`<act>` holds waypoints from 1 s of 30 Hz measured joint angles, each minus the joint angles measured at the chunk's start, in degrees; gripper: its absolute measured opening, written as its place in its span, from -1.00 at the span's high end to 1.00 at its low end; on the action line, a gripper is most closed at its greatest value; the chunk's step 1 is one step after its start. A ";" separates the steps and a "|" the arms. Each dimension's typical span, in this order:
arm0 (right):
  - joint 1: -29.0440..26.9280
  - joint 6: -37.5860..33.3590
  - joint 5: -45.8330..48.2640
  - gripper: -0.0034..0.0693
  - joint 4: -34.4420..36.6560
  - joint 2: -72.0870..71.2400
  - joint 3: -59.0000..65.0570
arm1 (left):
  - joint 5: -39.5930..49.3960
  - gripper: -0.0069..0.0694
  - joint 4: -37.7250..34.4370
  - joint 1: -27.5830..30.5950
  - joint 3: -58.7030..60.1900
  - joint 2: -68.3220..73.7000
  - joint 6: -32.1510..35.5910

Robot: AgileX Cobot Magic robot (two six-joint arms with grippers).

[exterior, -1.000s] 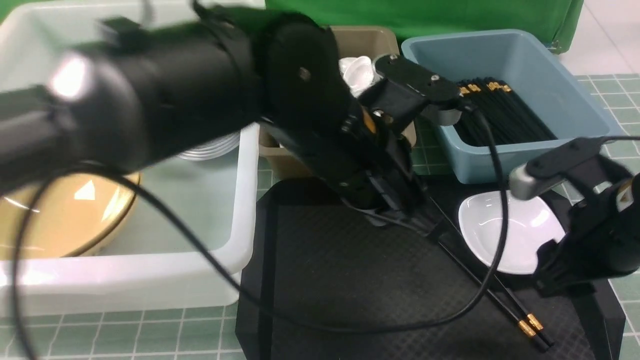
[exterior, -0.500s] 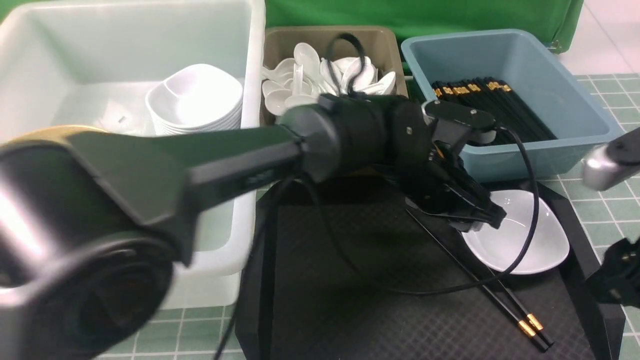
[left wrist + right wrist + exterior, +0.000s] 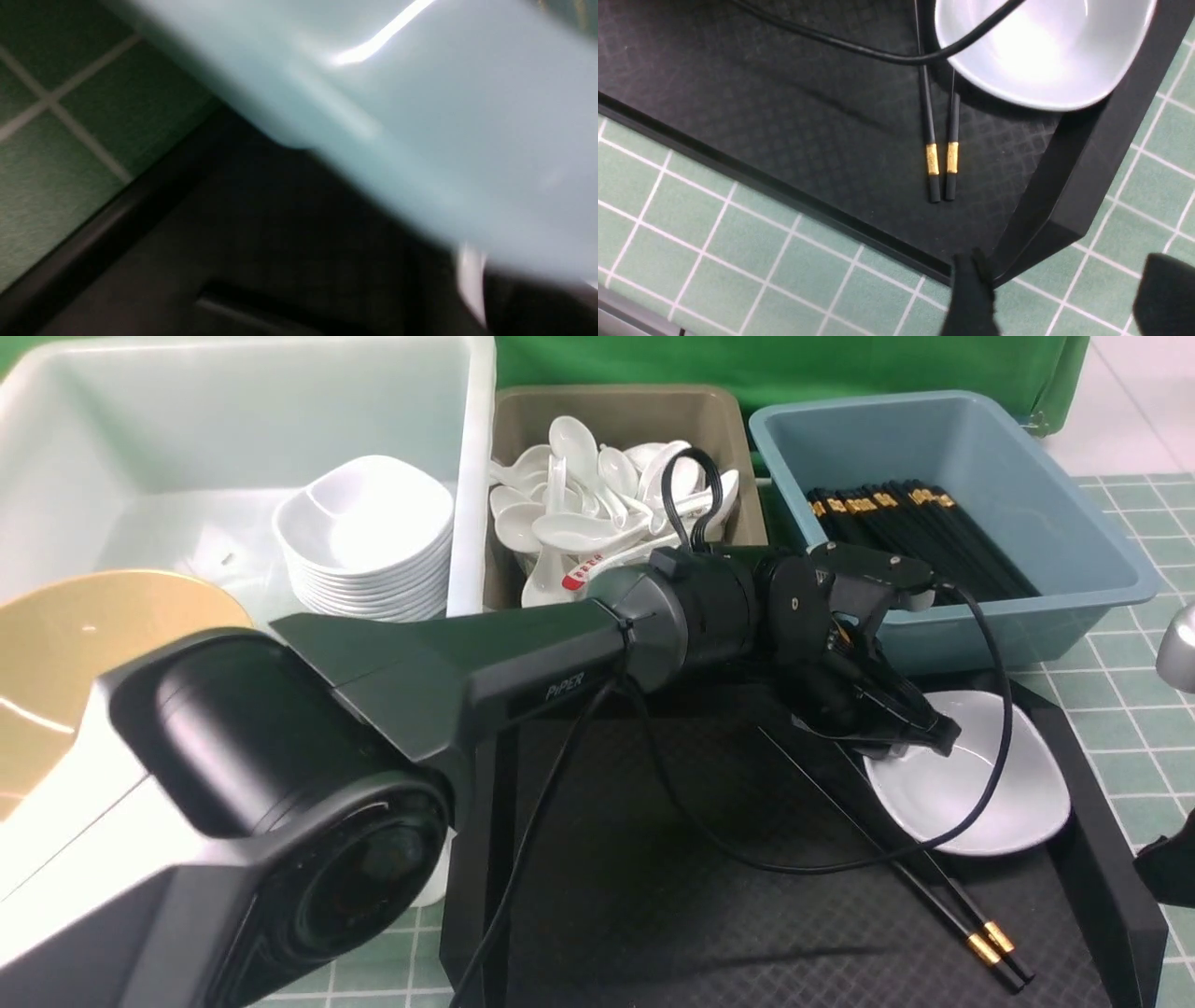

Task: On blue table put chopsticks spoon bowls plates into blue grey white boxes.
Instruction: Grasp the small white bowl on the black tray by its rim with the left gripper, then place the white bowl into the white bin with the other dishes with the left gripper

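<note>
A white plate point(image 3: 980, 789) lies at the right end of the black tray point(image 3: 653, 859). My left gripper point(image 3: 920, 739) reaches across the tray and is closing on that plate's left rim. In the blurred left wrist view the rim shows as a white sliver point(image 3: 471, 275) between dark fingers. A pair of black chopsticks point(image 3: 934, 896) point(image 3: 941, 140) lies on the tray beside the plate, gold bands toward me. My right gripper point(image 3: 1064, 303) is open over the tiled blue table point(image 3: 738, 242), off the tray's corner. Only scraps of the right arm point(image 3: 1178, 649) show in the front view.
The white box point(image 3: 467, 476) holds a stack of plates point(image 3: 364, 537) and a tan bowl point(image 3: 75, 644). The grey box point(image 3: 728, 420) is full of white spoons point(image 3: 579, 523). The blue box point(image 3: 1074, 551) holds black chopsticks point(image 3: 924, 532). The left arm's cable point(image 3: 990, 765) loops over the plate.
The left arm swung right, from over the chopsticks to the plate, and its jaws opened and are now closing on the rim. The right arm drew back to the right, almost out of the front view.
</note>
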 joint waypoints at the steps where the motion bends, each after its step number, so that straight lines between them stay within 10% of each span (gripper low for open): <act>1: 0.00 -0.42 -0.05 -0.30 0.00 0.00 0.00 | 0.59 0.69 -0.77 0.00 -0.59 -0.21 0.00; 13: 0.00 -5.19 2.02 0.79 3.32 0.23 -10.94 | 21.15 0.81 2.70 4.39 -0.06 -13.61 3.73; 30: 23.85 -10.45 -1.58 0.81 7.92 22.44 -33.61 | 25.85 0.81 7.15 39.52 11.95 -40.90 3.84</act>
